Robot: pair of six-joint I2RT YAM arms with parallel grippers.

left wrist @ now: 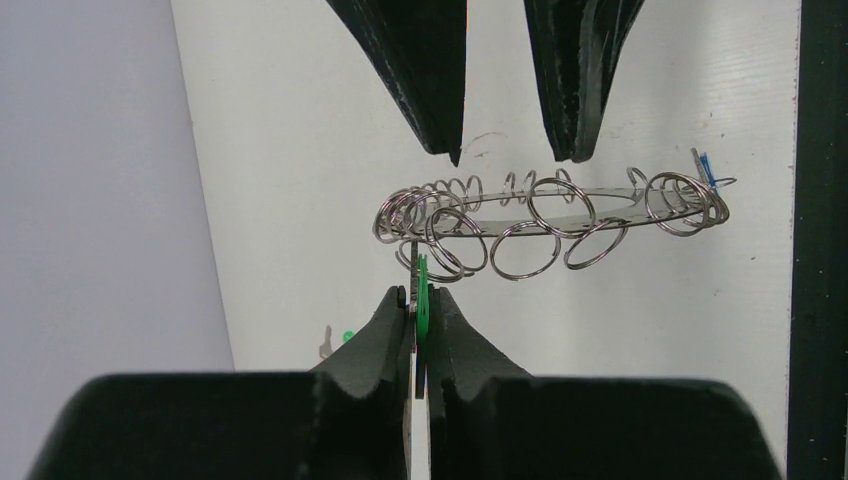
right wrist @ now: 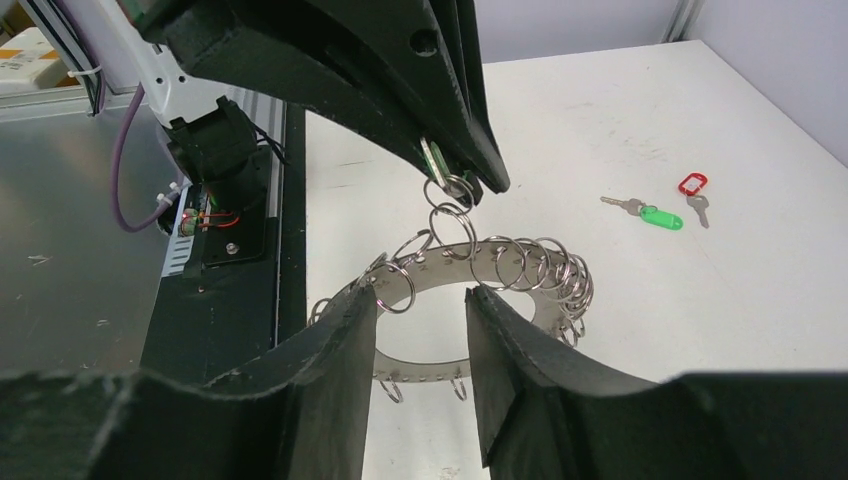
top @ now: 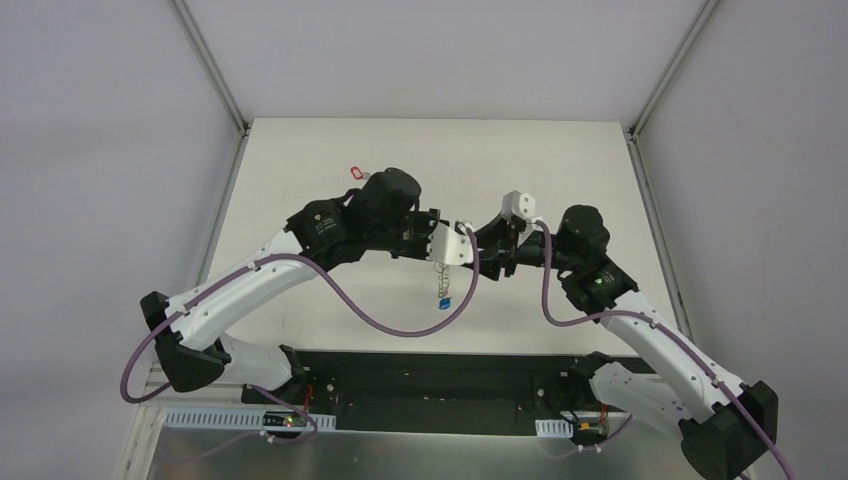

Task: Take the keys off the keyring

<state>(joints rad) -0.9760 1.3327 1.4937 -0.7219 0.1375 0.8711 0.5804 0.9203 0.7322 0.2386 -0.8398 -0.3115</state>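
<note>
The keyring (left wrist: 552, 213), a flat grey ring rimmed with wire loops, hangs in the air between both grippers and shows edge-on in the top view (top: 441, 280). My left gripper (left wrist: 421, 293) is shut on a key with a green tag (left wrist: 421, 283) that is joined to the ring by loops. The right wrist view shows that grip (right wrist: 452, 178) above the ring (right wrist: 520, 262). My right gripper (right wrist: 420, 293) is open, with its fingertips (left wrist: 450, 150) close against the ring's rim. A blue tag (left wrist: 706, 167) hangs at the ring's far end.
Two loose keys lie on the white table (right wrist: 620, 120): one with a green tag (right wrist: 661, 217) and one with a red tag (right wrist: 692, 184), the latter also in the top view (top: 356, 172). A black strip (right wrist: 225, 300) runs along the table's near edge.
</note>
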